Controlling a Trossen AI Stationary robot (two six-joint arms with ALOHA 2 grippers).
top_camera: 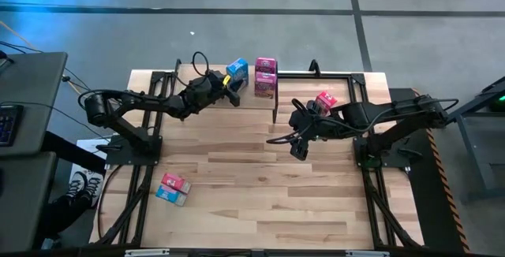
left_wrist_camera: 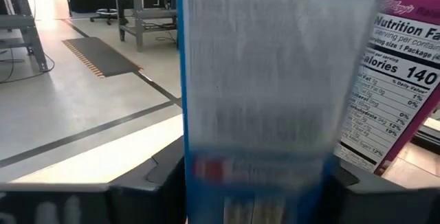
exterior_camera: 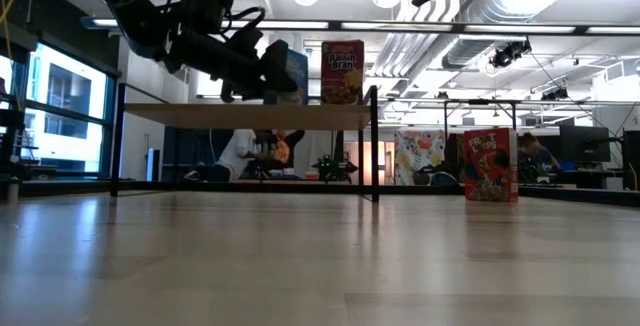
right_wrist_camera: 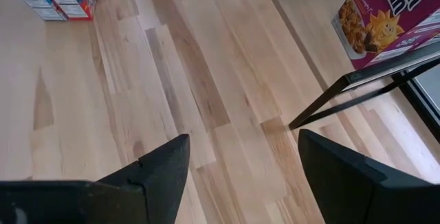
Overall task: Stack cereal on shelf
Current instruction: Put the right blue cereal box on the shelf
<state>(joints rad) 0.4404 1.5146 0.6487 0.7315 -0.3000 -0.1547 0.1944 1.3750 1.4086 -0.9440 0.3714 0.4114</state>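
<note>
My left gripper [top_camera: 227, 85] is over the shelf [top_camera: 189, 103], part open around a blue cereal box [top_camera: 237, 69] that stands upright beside two magenta boxes [top_camera: 266, 76] on the shelf's right end. In the low view the blue box [exterior_camera: 285, 71] is next to the Raisin Bran box [exterior_camera: 342, 71]. My right gripper [top_camera: 298, 150] is open and empty above the table's middle. A red box [top_camera: 326, 101] stands on the table right of the shelf. Two more boxes [top_camera: 172, 188] lie at the near left. My left gripper has the blue box between its two fingers [left_wrist_camera: 163, 177], one on each upright side, low on the box [left_wrist_camera: 206, 169]. The fingers come about level from the table's left. The box is upright; whether its bottom rests on the shelf board or hangs just above, I cannot tell.
The shelf's black leg [right_wrist_camera: 357, 93] stands just ahead of my right gripper [right_wrist_camera: 240, 172]. Bare plank tabletop [top_camera: 260, 194] lies between the shelf and the near edge. Black frame rails [top_camera: 371, 202] run along the table's sides.
</note>
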